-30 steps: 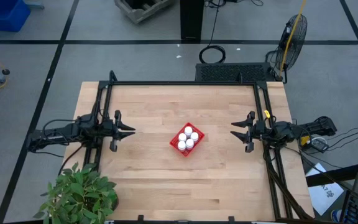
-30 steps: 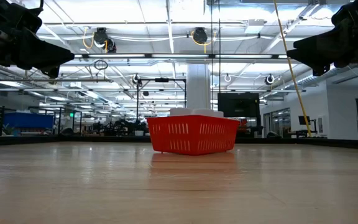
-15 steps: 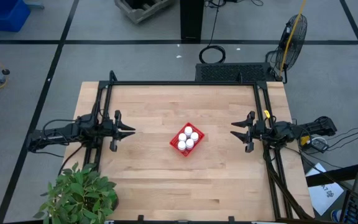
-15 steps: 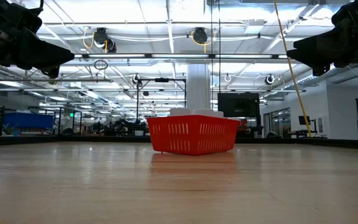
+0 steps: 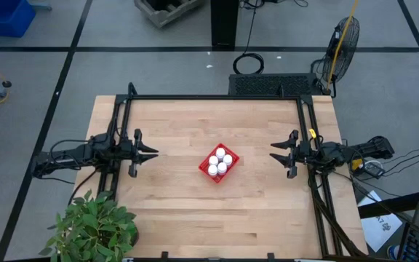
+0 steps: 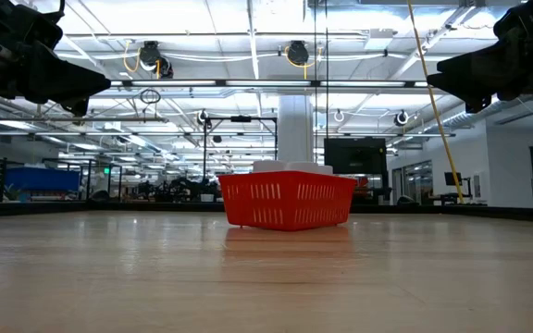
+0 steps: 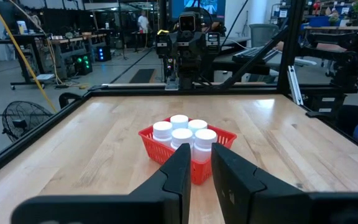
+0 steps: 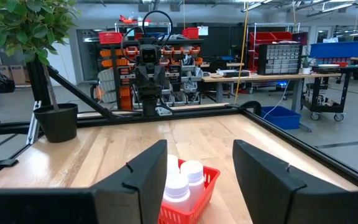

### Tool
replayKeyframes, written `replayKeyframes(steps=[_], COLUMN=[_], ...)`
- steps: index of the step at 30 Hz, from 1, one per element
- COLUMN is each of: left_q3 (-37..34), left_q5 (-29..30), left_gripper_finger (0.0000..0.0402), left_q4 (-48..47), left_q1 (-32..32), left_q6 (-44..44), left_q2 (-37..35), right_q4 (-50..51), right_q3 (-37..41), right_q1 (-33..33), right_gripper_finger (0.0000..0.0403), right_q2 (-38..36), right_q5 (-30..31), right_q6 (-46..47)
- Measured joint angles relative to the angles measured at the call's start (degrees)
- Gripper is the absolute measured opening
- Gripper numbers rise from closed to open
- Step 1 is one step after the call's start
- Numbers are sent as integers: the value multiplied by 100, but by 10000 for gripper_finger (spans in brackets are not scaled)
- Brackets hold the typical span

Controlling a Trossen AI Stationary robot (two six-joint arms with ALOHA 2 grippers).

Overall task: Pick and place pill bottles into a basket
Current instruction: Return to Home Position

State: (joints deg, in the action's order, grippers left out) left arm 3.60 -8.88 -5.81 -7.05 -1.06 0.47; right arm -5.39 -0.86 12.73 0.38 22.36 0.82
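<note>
Quick look from my end: the basket (image 5: 208, 172) sits about mid-table (image 5: 180, 211), turned at an angle to the edges. All five bottles (image 5: 220, 160) are inside it, upright and packed tight together, with their caps poking above the rim. I can't spot any bottles lying out on the wood.

The left gripper (image 5: 155, 153) hangs over the table's left side, well apart from the basket and pointing at it. Its fingers are only a crack apart and hold nothing. The right gripper (image 5: 272, 151) mirrors it over the right side, fingers partly open and also empty. In the low view both sit high above the tabletop.
</note>
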Motion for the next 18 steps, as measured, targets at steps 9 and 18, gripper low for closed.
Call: replayKeyframes(steps=[9, 18], left_q3=[0, 0], left_q5=[0, 0], left_gripper_finger=[67, 67], left_q4=[1, -1], left_q1=[0, 0], left_q6=[-2, 0], left_q2=[0, 0], right_q4=[0, 0], right_q3=[0, 0], right_q1=[2, 1], right_gripper_finger=[177, 174], right_q2=[0, 1], right_q5=[0, -1], right_q6=[-1, -1])
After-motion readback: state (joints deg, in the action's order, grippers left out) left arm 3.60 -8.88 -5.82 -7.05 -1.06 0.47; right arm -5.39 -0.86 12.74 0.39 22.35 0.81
